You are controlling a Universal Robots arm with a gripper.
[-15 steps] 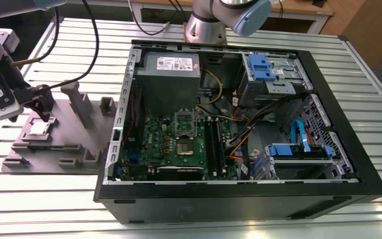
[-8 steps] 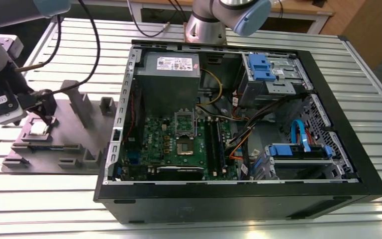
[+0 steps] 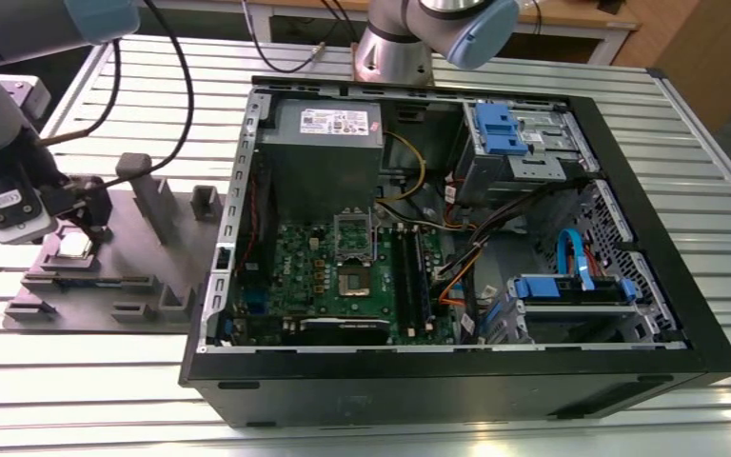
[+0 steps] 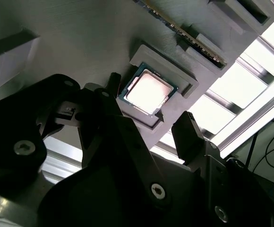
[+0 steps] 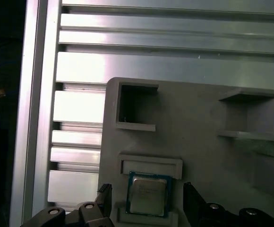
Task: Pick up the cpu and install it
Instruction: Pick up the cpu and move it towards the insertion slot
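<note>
In the second wrist view the black gripper [image 4: 150, 100] hangs spread wide astride the small, flat, silvery square cpu [image 4: 149, 91] seated in its grey plastic fixture pocket [image 4: 149, 56]; an off-centre squeeze could, I reckon, tilt or jam it.

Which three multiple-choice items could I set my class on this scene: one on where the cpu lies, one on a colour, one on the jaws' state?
1. The cpu lies: A in the grey holder block beside the computer case; B inside that case; C lifted in the jaws.
2. The drive-bay clips are: A red; B yellow; C blue.
3. The gripper has its jaws: A shut on the cpu; B apart, one each side of the cpu; C shut on nothing.
Key: 1 A, it sits in a recess of the block; 2 C, blue plastic on the bays; 3 B, gaps show beside the chip.
</note>
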